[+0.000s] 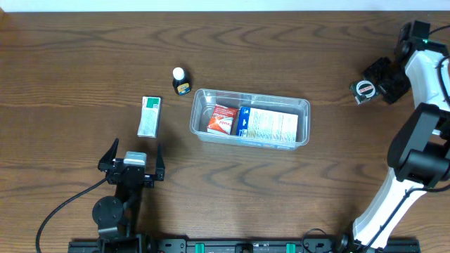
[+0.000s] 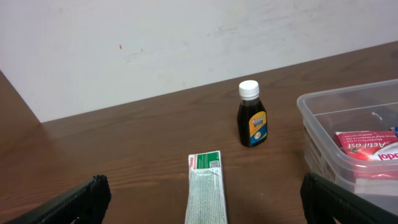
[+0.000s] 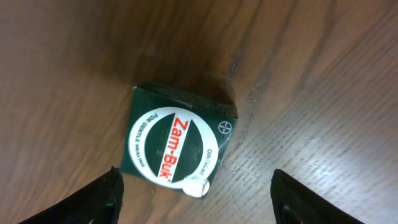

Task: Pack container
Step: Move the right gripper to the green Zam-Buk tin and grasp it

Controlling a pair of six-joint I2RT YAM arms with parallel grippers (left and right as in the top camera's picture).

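Observation:
The clear plastic container (image 1: 304, 121) sits mid-table and holds a red box (image 1: 223, 119) and a blue-and-white box (image 1: 267, 124). It also shows in the left wrist view (image 2: 323, 118). A green-and-white flat box (image 1: 149, 115) lies left of it, and a small dark bottle with a white cap (image 1: 181, 81) stands behind. My left gripper (image 1: 132, 159) is open and empty, just in front of the flat box (image 2: 206, 190). My right gripper (image 1: 375, 85) is open at the far right, over a dark green Zam-Buk box (image 3: 180, 142), fingers not touching it.
The bottle (image 2: 252, 115) stands upright on the wooden table beyond the flat box. A pale wall borders the table's far edge. The right arm's base stands at the lower right (image 1: 394, 204).

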